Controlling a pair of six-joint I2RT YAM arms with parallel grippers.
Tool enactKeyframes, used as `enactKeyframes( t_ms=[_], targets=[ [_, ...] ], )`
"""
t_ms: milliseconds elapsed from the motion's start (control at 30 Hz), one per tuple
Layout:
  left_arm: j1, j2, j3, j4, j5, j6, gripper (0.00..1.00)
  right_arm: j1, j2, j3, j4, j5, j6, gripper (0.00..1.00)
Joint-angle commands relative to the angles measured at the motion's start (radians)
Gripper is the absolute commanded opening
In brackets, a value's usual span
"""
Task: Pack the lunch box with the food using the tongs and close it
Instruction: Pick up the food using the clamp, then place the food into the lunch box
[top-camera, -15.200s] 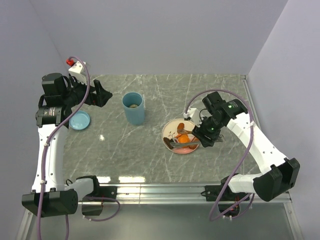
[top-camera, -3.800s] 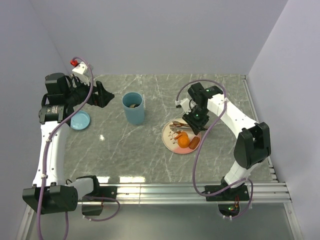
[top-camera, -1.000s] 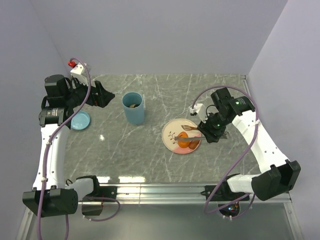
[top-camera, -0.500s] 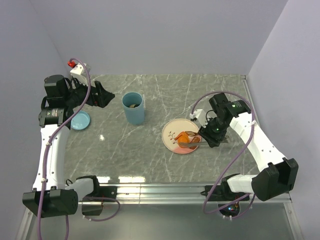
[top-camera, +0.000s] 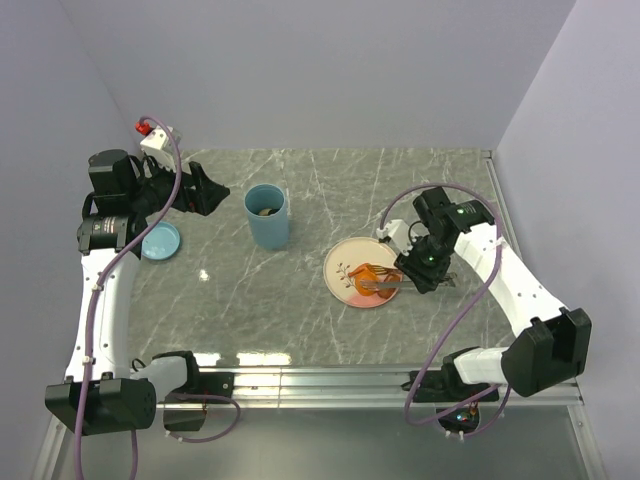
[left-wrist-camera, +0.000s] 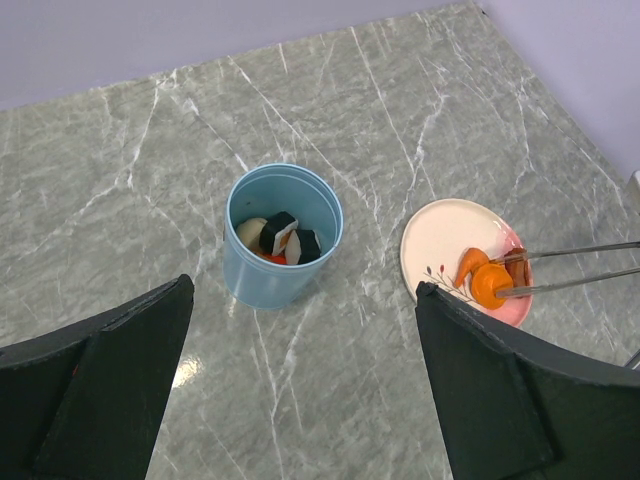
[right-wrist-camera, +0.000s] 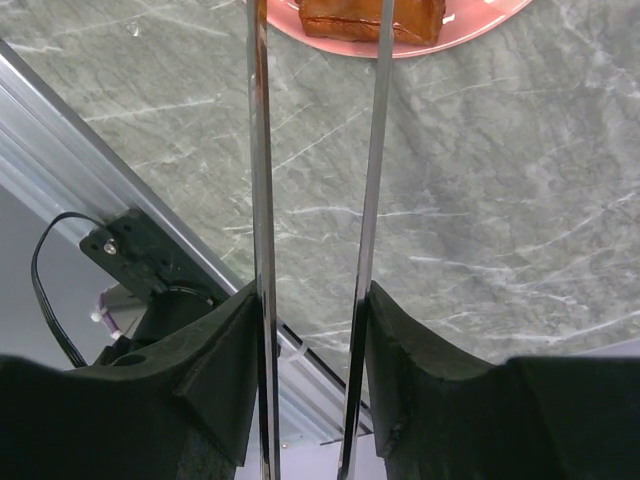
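We find some food (left-wrist-camera: 280, 238) in the box (left-wrist-camera: 262, 285), more on the plate (left-wrist-camera: 440, 232) at right, lid (top-camera: 159, 241) off; right gripper (right-wrist-camera: 310, 300) clamps tongs (right-wrist-camera: 262, 150), left gripper (left-wrist-camera: 303, 292) spread wide.

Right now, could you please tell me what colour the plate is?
Pale pink plate, clearest in the left wrist view.

Top camera looks steeply down on the whole table (top-camera: 300, 300). Left wrist views lunch box (left-wrist-camera: 262, 285) and pink plate (left-wrist-camera: 435, 240) from afar; right wrist peers close along the tongs (right-wrist-camera: 262, 200), sharing that plate's rim.
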Motion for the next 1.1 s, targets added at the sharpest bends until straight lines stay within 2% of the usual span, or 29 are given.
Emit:
enactKeyframes(
  t_ms=[0, 267, 433, 633, 900, 1067],
  targets=[
    [0.002, -0.004, -0.002, 0.040, 0.027, -0.003, 0.99, 0.015, -0.019, -0.001, 0.032, 0.016, 0.013, 0.46],
    [0.002, 0.007, 0.001, 0.043, 0.031, 0.000, 0.99, 0.015, -0.038, 0.100, -0.060, -0.026, -0.004, 0.32],
    [0.004, 0.008, -0.001, 0.049, 0.035, -0.003, 0.99, 0.015, -0.039, 0.135, -0.097, -0.044, -0.012, 0.32],
    [0.002, 0.014, 0.007, 0.054, 0.038, -0.008, 0.99, 0.015, 0.004, 0.255, -0.119, -0.128, -0.001, 0.31],
    [0.004, 0.025, 0.024, 0.058, 0.033, -0.025, 0.99, 0.020, 0.148, 0.569, -0.027, -0.291, 0.111, 0.31],
    [0.002, 0.036, 0.027, 0.075, 0.031, -0.040, 0.99, 0.058, 0.270, 0.762, 0.053, -0.311, 0.200, 0.31]
  ],
)
